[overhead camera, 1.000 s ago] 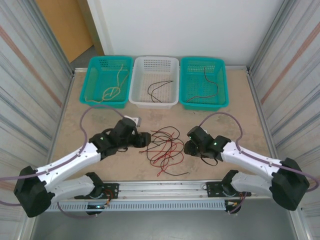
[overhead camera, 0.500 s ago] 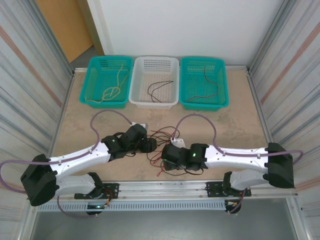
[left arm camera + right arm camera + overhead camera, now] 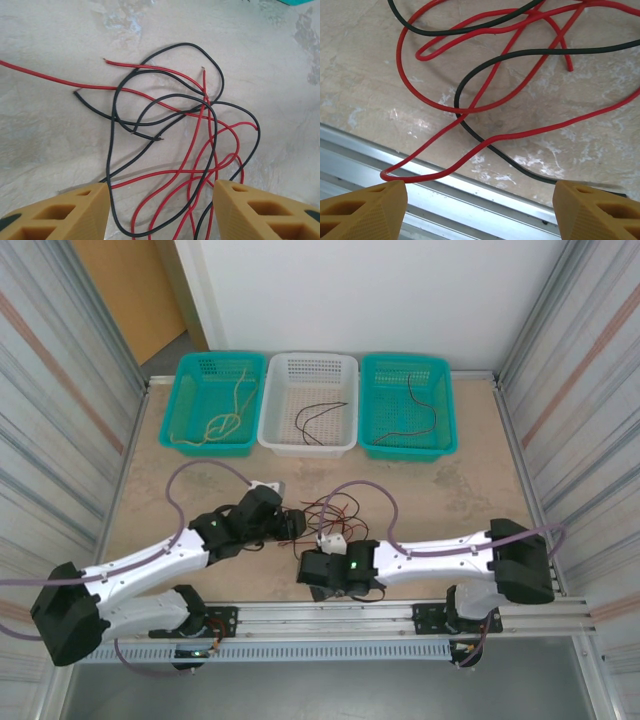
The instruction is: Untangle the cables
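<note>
Cables (image 3: pixel 332 516): red and black wires lay in a loose tangle on the table (image 3: pixel 460 490), near its middle and well short of the baskets.
Left gripper (image 3: pixel 293 525): sat at the left edge of the tangle, fingers pointing toward it.
Left gripper, wrist view (image 3: pixel 160 186): tan fingers stood apart with nothing clamped. Loops of the cables (image 3: pixel 206 104) lay on the table beyond and between them, several black and red strands crossing one another.
Right gripper (image 3: pixel 318 578): hung low over the near side of the tangle, close to the rail (image 3: pixel 330 616) at the table's near edge.
Right gripper, wrist view (image 3: pixel 480 187): fingers were wide apart and held nothing. A red bend of the cables (image 3: pixel 470 107) ended just beside the left fingertip, over the rail (image 3: pixel 450 202).
Left teal basket (image 3: pixel 190 365): held a tan wire (image 3: pixel 232 410), partly knotted.
White basket (image 3: pixel 310 359): held one black wire (image 3: pixel 322 415).
Right teal basket (image 3: pixel 440 365): held a dark wire (image 3: pixel 415 415); whether a red one lay with it could not be told.
Grippers: near each other, on adjoining sides of the tangle.
</note>
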Controlling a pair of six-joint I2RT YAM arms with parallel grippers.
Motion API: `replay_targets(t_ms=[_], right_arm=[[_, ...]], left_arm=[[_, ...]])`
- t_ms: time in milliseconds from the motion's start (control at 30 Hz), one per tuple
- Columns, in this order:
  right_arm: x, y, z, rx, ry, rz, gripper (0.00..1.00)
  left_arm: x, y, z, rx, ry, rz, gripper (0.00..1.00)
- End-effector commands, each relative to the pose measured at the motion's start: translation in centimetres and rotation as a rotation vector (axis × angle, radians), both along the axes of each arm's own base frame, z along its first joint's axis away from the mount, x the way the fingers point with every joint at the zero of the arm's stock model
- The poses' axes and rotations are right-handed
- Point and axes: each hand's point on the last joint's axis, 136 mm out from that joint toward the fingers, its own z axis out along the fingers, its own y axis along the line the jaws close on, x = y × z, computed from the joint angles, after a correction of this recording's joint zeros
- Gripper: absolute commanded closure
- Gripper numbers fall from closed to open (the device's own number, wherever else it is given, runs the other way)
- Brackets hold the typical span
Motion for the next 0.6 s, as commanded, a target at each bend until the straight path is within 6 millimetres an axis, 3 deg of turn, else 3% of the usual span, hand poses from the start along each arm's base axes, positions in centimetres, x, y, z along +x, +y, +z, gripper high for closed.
replay_targets(t_ms=[0,200,367,567], right_arm=[[0.9,0.2,0.4,0.003,-0.016,-0.06,0.22],[2.4,1.1,-1.1,0.068,0.037,-0.077,0.21],[2.5,2.2,-0.8,0.064,0.018,0.016,0.21],[1.7,2.7,-0.8,-0.121,-0.051,0.162,0.22]], left_arm=[[-0.6,1.2,-0.8,0.012,0.019,0.031,0.42],[-0.7,1.4,-1.1,0.013,0.02,0.03,0.43],[-0.8,1.7,-1.1,0.022,0.017,0.027,0.42],[-0.7,2.2,-1.7,-0.015,0.038,0.05,0.42]])
